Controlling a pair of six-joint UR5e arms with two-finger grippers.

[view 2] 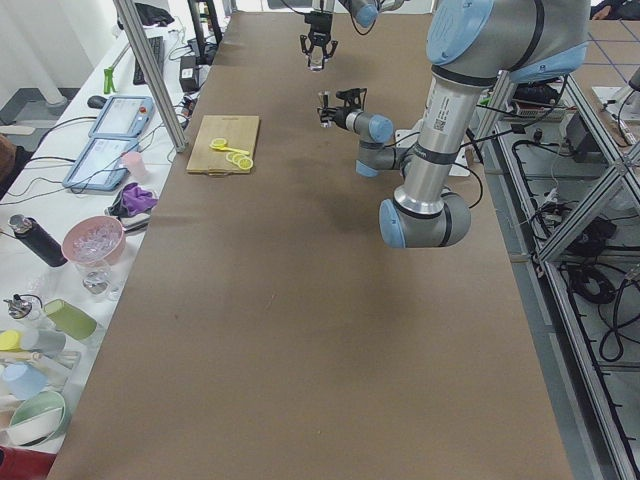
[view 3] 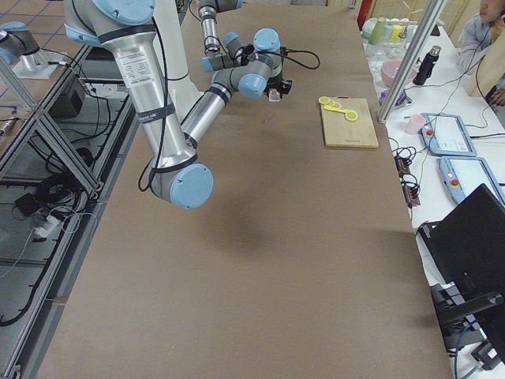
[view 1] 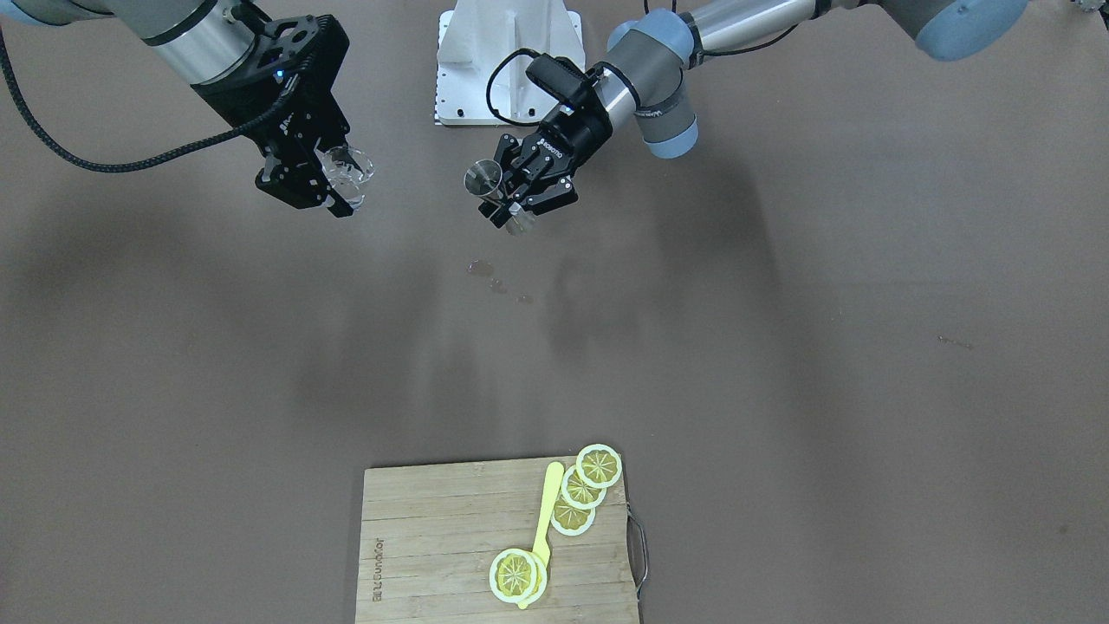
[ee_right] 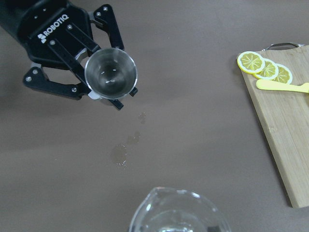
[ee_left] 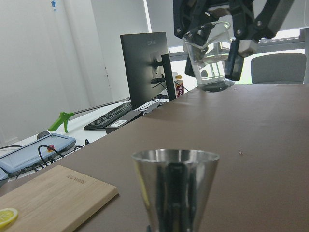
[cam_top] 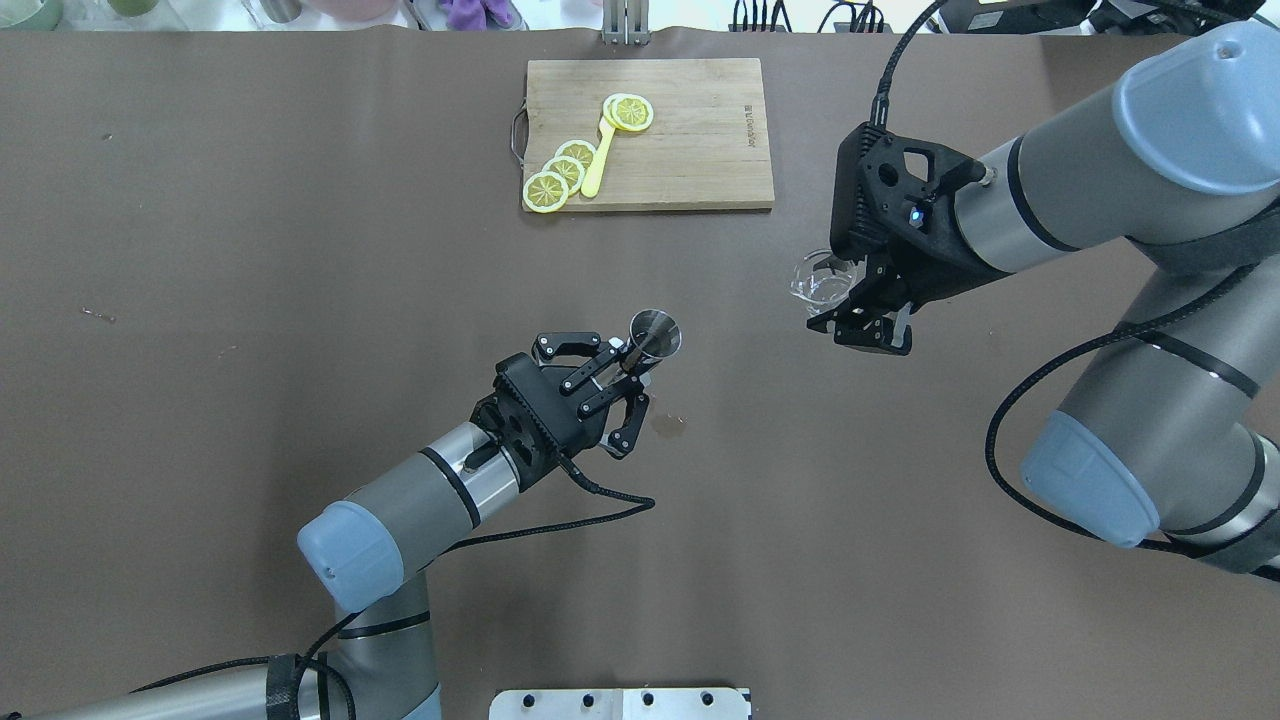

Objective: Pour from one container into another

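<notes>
Jigger (cam_top: 655, 333) upright, the left gripper (cam_top: 627, 368) closed on its waist.
Beyond it the right gripper (cam_top: 848, 300) clamps the pitcher (cam_top: 820, 280), well apart; bring the lip over the jigger's mouth, then tilt slowly: drops (cam_top: 668, 424) wet the table near the left jaws.

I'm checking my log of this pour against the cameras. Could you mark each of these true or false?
1. The left end effector holds the metal jigger. True.
2. The glass pitcher stands on the table. False: the right end effector grips it.
3. The pitcher is tipped over the jigger's mouth. False: it is roughly upright and off to one side, with a clear gap between them.
4. Wet spots lie on the table near the jigger. True.
5. Lemon slices lie on the wooden cutting board. True.
</notes>
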